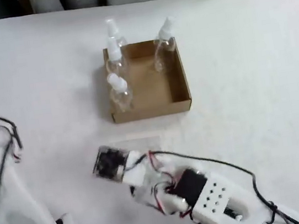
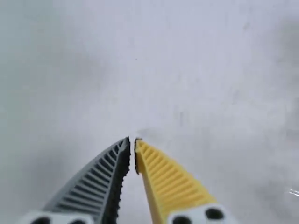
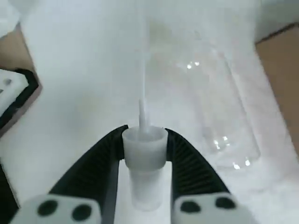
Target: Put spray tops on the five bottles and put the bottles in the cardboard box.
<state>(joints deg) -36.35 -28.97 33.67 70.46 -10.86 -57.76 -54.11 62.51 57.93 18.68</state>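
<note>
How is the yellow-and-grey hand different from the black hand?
The yellow-and-grey hand is empty; the black hand pinches a white spray top. The yellow-and-grey hand points at bare table; the black hand faces a clear bottle lying down. Both are closed.

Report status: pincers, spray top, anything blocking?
Left pincer shut, empty, over the table. Right pincer shut on spray top. Clear bottle lying on the table just ahead. Nothing between top and bottle.
</note>
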